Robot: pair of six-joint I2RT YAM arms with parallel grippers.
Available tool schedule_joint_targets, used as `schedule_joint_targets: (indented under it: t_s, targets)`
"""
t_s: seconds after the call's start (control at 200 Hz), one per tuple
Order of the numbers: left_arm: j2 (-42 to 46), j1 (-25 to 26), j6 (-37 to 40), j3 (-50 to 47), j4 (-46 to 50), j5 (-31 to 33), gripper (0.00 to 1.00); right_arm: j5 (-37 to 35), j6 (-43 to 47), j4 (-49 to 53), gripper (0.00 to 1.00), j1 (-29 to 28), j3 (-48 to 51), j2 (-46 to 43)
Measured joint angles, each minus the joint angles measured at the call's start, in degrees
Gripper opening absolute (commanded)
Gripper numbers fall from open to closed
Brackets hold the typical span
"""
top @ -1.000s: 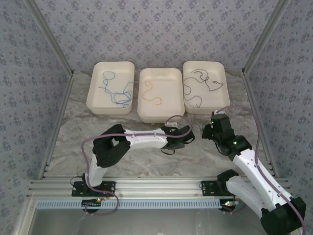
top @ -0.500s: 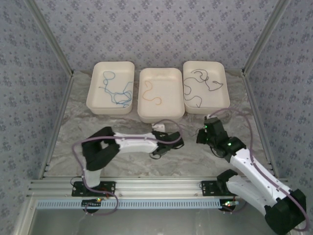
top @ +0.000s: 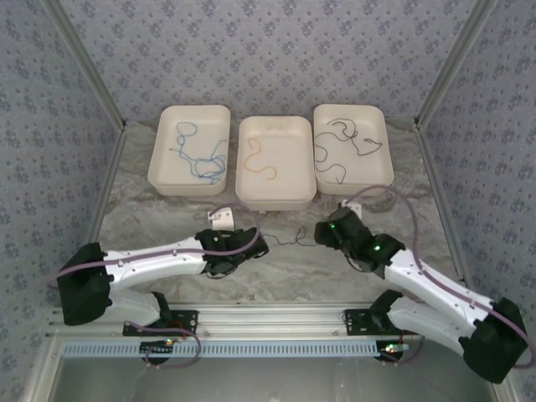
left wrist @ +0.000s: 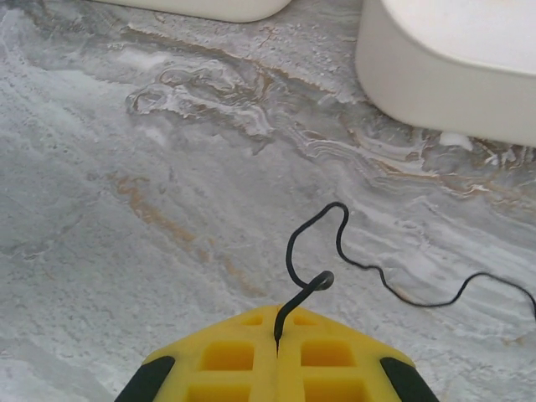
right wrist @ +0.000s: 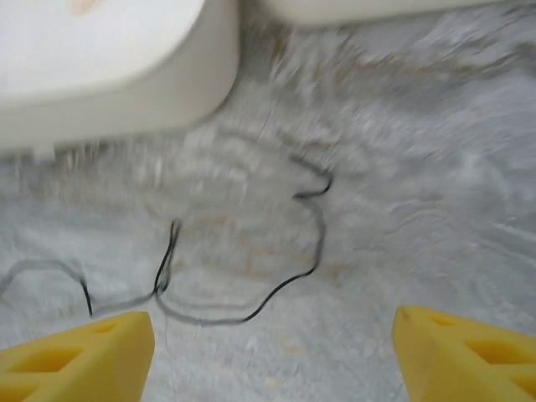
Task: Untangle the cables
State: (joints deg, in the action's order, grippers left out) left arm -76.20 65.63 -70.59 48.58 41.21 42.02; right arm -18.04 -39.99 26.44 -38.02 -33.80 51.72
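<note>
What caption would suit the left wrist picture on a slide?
Yellow left hand shut on a thin black cable trailing across the marbled table.

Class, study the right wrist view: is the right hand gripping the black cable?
No, the right hand has its fingers spread wide apart, and the black cable lies untouched ahead of them.

three white trays (top: 275, 194) stand in a row at 12 o'clock, with only narrow gaps between them, walling off the far desk (top: 142, 218). open marble lies at 9 to 10 o'clock and at 3 o'clock, up to the side walls (top: 50, 167). the left arm (top: 151, 261) from 8 o'clock and the right arm (top: 419, 280) from 4 o'clock lie low across the near half. between the left hand (top: 260, 244) and the right hand (top: 321, 233) a thin black cable (top: 293, 239) crosses the short gap.
</note>
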Motion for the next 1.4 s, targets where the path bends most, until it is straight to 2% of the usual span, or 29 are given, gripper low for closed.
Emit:
schedule_joint_targets:
  t_s: [0.1,0.185,0.39,0.58,0.71,0.774,0.919,1.159,1.404]
  targets:
    - [0.7,0.0,0.0,-0.42,-0.17,-0.11,0.0,1.2,-0.59,-1.64,0.68,7.39,-0.46,1.62]
    - [0.79,0.0,0.0,-0.42,-0.52,-0.22,0.0,2.34,-0.52,-3.21,0.61,9.42,-1.84,8.39]
    - [0.79,0.0,0.0,-0.42,-0.72,-0.42,0.0,4.9,1.25,-6.16,0.5,9.44,-5.42,25.73]
    - [1.03,0.04,-0.02,-0.44,-0.72,-0.42,0.0,5.44,1.46,-8.96,0.47,7.15,-8.09,33.99]
    - [1.84,0.04,0.0,-0.98,-0.7,-0.42,0.0,4.92,1.79,-9.88,0.38,6.78,-9.29,37.79]
    - [1.97,0.07,-0.02,-1.18,-0.68,-0.42,0.0,4.5,1.86,-8.87,0.29,6.84,-10.03,38.36]
    - [2.97,0.15,-0.04,-1.38,-0.48,-0.37,0.0,3.02,1.31,-8.31,0.0,7.56,-10.4,38.82]
    - [10.21,0.15,-1.18,-2.95,3.65,1.22,0.0,2.62,1.95,-9.31,0.0,9.49,-10.21,36.06]
    - [21.62,-0.02,-2.58,-5.51,9.14,2.43,0.0,-0.81,5.77,-6.69,0.0,17.9,-14.43,18.32]
